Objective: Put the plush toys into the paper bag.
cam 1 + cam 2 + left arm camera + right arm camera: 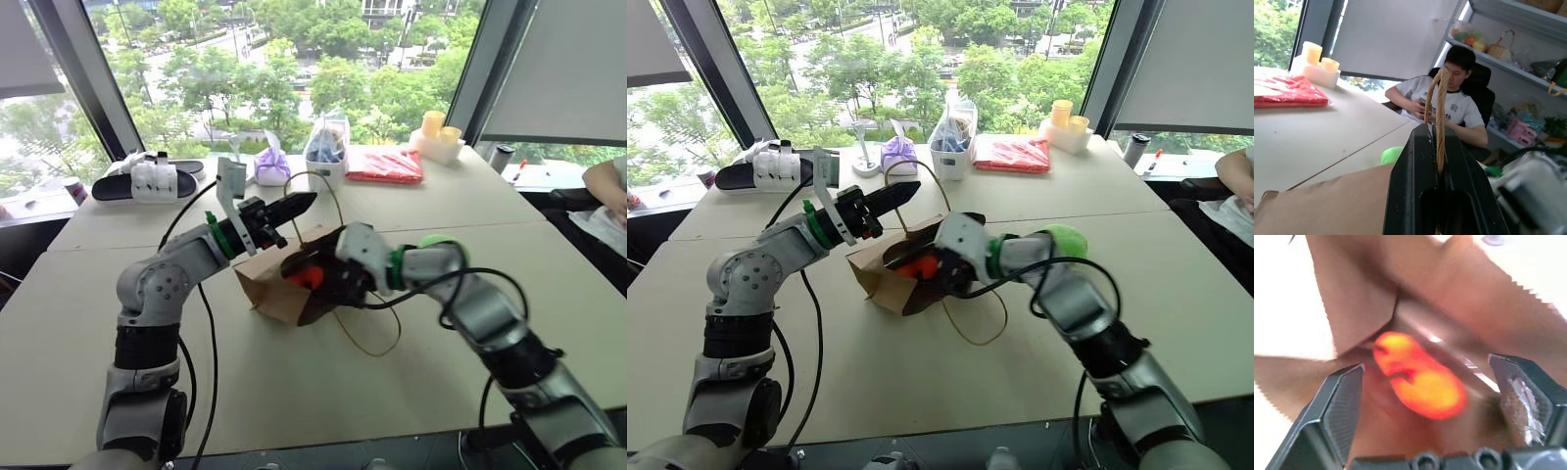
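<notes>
The brown paper bag (266,286) lies on its side mid-table with its mouth toward my right arm. My left gripper (306,202) is shut on the bag's tan string handle (1439,112) and holds it up above the bag. At the bag's mouth, my right gripper (315,274) stands open. The orange-red plush toy (1420,377) lies inside the bag between the spread fingers, touching neither. Behind my right forearm, the light-green plush toy (1064,238) rests on the table.
Along the far edge by the window stand a black-and-white sandal (147,181), a purple pouch (271,164), a clear plastic bag (326,147), a red packet (385,164) and yellow cups (438,132). A person (1454,103) sits at the table's right end.
</notes>
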Robot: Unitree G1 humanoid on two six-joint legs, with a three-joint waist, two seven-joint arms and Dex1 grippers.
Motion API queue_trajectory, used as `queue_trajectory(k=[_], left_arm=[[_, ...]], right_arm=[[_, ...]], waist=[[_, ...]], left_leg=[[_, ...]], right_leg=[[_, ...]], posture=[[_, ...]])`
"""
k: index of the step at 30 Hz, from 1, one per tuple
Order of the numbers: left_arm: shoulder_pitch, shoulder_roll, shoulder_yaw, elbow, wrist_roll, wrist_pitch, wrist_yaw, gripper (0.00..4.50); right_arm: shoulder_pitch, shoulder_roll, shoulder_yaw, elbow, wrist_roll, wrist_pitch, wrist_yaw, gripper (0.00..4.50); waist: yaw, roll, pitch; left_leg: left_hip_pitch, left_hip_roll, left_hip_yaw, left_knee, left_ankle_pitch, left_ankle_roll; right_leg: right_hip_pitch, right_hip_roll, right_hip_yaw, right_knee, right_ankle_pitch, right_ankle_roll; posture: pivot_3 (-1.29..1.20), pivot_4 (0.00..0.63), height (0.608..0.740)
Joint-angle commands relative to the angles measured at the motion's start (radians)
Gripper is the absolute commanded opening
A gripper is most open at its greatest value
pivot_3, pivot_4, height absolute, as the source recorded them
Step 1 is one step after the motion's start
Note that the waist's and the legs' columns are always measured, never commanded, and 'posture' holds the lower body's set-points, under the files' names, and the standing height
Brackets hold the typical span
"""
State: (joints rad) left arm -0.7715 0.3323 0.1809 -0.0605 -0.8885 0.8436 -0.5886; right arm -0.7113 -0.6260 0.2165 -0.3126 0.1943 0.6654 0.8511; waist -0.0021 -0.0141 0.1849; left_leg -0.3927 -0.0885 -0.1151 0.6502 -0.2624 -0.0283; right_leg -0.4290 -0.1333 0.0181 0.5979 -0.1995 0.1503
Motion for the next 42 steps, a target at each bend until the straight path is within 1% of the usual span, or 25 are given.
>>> queue_trajectory(k=[1,3,5,7,9,11,13,15,18,20,21,24,27,29,30,32,34,35,36,37,38,39,41,42], left_arm=[[-0.020,0.007,0.014,-0.001,-0.003,-0.020,-0.018,0.00],[-0.021,0.008,0.012,0.006,0.001,-0.024,-0.023,0.00],[-0.022,0.005,0.007,0.009,0.004,-0.026,-0.027,0.00],[-0.019,0.002,-0.001,0.007,0.009,-0.027,-0.032,0.00],[-0.020,0.000,-0.007,0.006,0.012,-0.027,-0.035,0.00],[-0.021,0.001,-0.010,0.003,0.013,-0.025,-0.040,0.00],[-0.020,0.006,-0.021,-0.002,0.025,-0.028,-0.049,0.00],[-0.017,0.010,-0.031,-0.009,0.033,-0.027,-0.061,0.00],[-0.012,0.009,-0.035,-0.016,0.034,-0.021,-0.061,0.00],[-0.009,0.014,-0.043,-0.023,0.047,-0.028,-0.062,0.00],[-0.008,0.016,-0.045,-0.026,0.051,-0.029,-0.063,0.00],[-0.001,0.021,-0.038,-0.037,0.047,-0.023,-0.061,0.00],[0.009,0.026,-0.033,-0.050,0.049,-0.023,-0.054,0.00],[0.017,0.027,-0.030,-0.056,0.049,-0.023,-0.049,0.00],[0.020,0.027,-0.030,-0.059,0.049,-0.023,-0.047,0.00],[0.024,0.022,-0.033,-0.064,0.050,-0.026,-0.043,0.00],[0.025,0.019,-0.035,-0.067,0.050,-0.029,-0.040,0.00],[0.027,0.019,-0.038,-0.067,0.053,-0.032,-0.041,0.00],[0.026,0.018,-0.040,-0.064,0.056,-0.036,-0.042,0.00],[0.026,0.018,-0.042,-0.062,0.059,-0.039,-0.045,0.00],[0.025,0.016,-0.043,-0.059,0.059,-0.041,-0.047,0.00],[0.024,0.015,-0.043,-0.056,0.059,-0.042,-0.050,0.00],[0.023,0.013,-0.046,-0.050,0.063,-0.047,-0.053,0.00],[0.020,0.012,-0.047,-0.046,0.065,-0.050,-0.054,0.00]], right_arm=[[0.044,-0.091,-0.255,-0.102,0.064,0.091,-0.040,4.46],[0.080,-0.137,-0.323,-0.070,0.044,0.075,-0.066,4.46],[0.106,-0.170,-0.342,-0.011,0.008,0.046,-0.097,4.46],[0.125,-0.178,-0.319,0.040,-0.027,0.007,-0.122,4.46],[0.126,-0.179,-0.262,0.109,-0.096,-0.042,-0.161,4.46],[0.116,-0.166,-0.204,0.187,-0.167,-0.091,-0.208,4.46],[0.086,-0.142,-0.127,0.318,-0.265,-0.108,-0.287,4.46],[0.064,-0.119,-0.085,0.412,-0.321,-0.156,-0.331,4.46],[0.004,-0.011,-0.083,0.630,-0.323,-0.224,-0.405,4.46],[-0.032,0.028,-0.069,0.777,-0.347,-0.296,-0.445,4.46],[-0.051,0.040,-0.064,0.838,-0.360,-0.328,-0.466,4.46],[-0.101,0.033,0.000,0.991,-0.455,-0.411,-0.527,4.46],[-0.141,0.041,0.005,1.103,-0.477,-0.472,-0.575,4.46],[-0.167,0.056,-0.020,1.161,-0.462,-0.496,-0.607,4.46],[-0.177,0.058,-0.020,1.182,-0.462,-0.508,-0.611,4.23],[-0.199,0.061,-0.023,1.221,-0.460,-0.524,-0.616,3.60],[-0.220,0.065,-0.032,1.255,-0.451,-0.532,-0.625,2.56],[-0.228,0.063,-0.035,1.259,-0.449,-0.530,-0.624,2.14],[-0.234,0.061,-0.035,1.265,-0.449,-0.532,-0.623,1.51],[-0.238,0.058,-0.036,1.269,-0.452,-0.526,-0.624,1.08],[-0.236,0.053,-0.052,1.251,-0.438,-0.512,-0.615,0.53],[-0.228,0.048,-0.071,1.212,-0.420,-0.493,-0.601,0.08],[-0.210,0.041,-0.101,1.125,-0.394,-0.452,-0.570,0.03],[-0.175,0.025,-0.111,0.995,-0.378,-0.422,-0.523,0.03]], waist=[[0.006,0.000,0.000],[0.010,0.000,0.000],[0.007,0.000,0.000],[0.003,0.000,0.000],[-0.004,0.000,0.000],[-0.010,0.000,0.000],[-0.013,0.000,0.000],[-0.012,0.000,0.000],[-0.015,0.000,0.000],[-0.015,0.000,0.000],[-0.014,0.000,0.000],[-0.014,0.000,0.000],[-0.010,0.000,0.000],[-0.011,0.000,0.000],[-0.011,0.000,0.000],[-0.011,0.000,0.000],[-0.013,0.000,0.000],[-0.014,0.000,0.000],[-0.015,0.000,0.000],[-0.016,0.000,0.000],[-0.018,0.000,0.000],[-0.017,0.000,0.000],[-0.017,0.000,0.000],[-0.016,0.000,0.000]], left_leg=[[0.000,0.000,0.000,0.000,0.000,0.000],[0.001,0.000,0.001,0.000,-0.001,0.003],[0.001,0.000,0.003,0.000,-0.003,0.005],[0.001,0.000,0.005,0.000,-0.003,0.005],[0.002,0.001,0.005,0.000,-0.002,0.004],[0.002,0.001,0.005,0.000,-0.001,0.002],[0.002,0.001,0.006,0.000,0.000,0.000],[0.002,0.001,0.006,0.000,0.000,0.000],[0.001,0.001,0.006,-0.001,0.000,0.000],[0.002,0.001,0.006,-0.001,0.001,-0.001],[0.002,0.001,0.006,-0.001,0.001,-0.001],[0.002,0.000,0.006,-0.001,0.001,-0.001],[0.002,0.000,0.005,0.000,0.001,-0.001],[0.002,0.000,0.005,0.000,0.001,-0.001],[0.002,0.000,0.005,0.000,0.001,-0.001],[0.002,0.000,0.005,0.000,0.001,-0.001],[0.002,0.000,0.005,0.000,0.001,-0.001],[0.002,0.000,0.005,0.000,0.001,-0.001],[0.002,0.000,0.005,-0.001,0.001,-0.001],[0.002,0.000,0.005,-0.001,0.001,-0.001],[0.002,0.000,0.005,-0.001,0.001,-0.001],[0.002,0.000,0.005,-0.001,0.001,-0.001],[0.002,0.000,0.005,-0.001,0.001,-0.001],[0.002,0.000,0.005,-0.001,0.001,-0.001]], right_leg=[[0.000,0.000,0.000,0.000,0.000,0.000],[0.001,0.000,0.000,0.000,0.000,0.000],[0.001,0.000,0.000,0.000,0.000,0.000],[0.001,0.000,0.000,0.001,0.000,0.000],[0.001,0.001,0.000,0.001,0.000,0.000],[0.001,0.000,0.000,0.001,0.000,0.000],[0.001,0.000,0.001,0.001,0.000,0.000],[0.000,0.000,0.001,0.001,0.000,0.000],[0.000,0.000,0.001,0.001,0.000,0.000],[0.000,0.000,0.002,0.001,0.000,0.000],[0.000,0.000,0.001,0.001,0.000,0.000],[0.000,0.000,0.001,0.000,0.000,0.000],[0.001,0.000,0.001,0.000,0.000,0.000],[0.001,0.000,0.001,0.000,0.000,0.000],[0.001,0.000,0.001,0.000,0.000,0.000],[0.001,0.000,0.001,0.000,0.000,0.000],[0.001,0.000,0.001,0.000,0.000,0.000],[0.001,0.000,0.001,0.000,0.000,0.000],[0.001,0.000,0.001,0.000,0.000,0.000],[0.001,0.000,0.001,0.000,0.000,0.000],[0.001,0.001,0.001,0.000,0.000,0.000],[0.001,0.001,0.001,0.000,0.000,0.000],[0.001,0.001,0.001,0.000,0.000,0.000],[0.001,0.001,0.001,0.000,0.000,0.000]], posture=[[0.00,0.150,0.740],[0.00,0.150,0.740],[0.00,0.150,0.740],[0.00,0.150,0.740],[0.00,0.150,0.740],[0.00,0.150,0.740],[0.00,0.150,0.740],[0.00,0.150,0.740],[0.00,0.150,0.740],[0.00,0.150,0.740],[0.00,0.150,0.740],[0.00,0.150,0.740],[0.00,0.150,0.740],[0.00,0.150,0.740],[0.00,0.150,0.740],[0.00,0.150,0.740],[0.00,0.150,0.740],[0.00,0.150,0.740],[0.00,0.150,0.740],[0.00,0.150,0.740],[0.00,0.150,0.740],[0.00,0.150,0.740],[0.00,0.150,0.740],[0.00,0.150,0.740]])
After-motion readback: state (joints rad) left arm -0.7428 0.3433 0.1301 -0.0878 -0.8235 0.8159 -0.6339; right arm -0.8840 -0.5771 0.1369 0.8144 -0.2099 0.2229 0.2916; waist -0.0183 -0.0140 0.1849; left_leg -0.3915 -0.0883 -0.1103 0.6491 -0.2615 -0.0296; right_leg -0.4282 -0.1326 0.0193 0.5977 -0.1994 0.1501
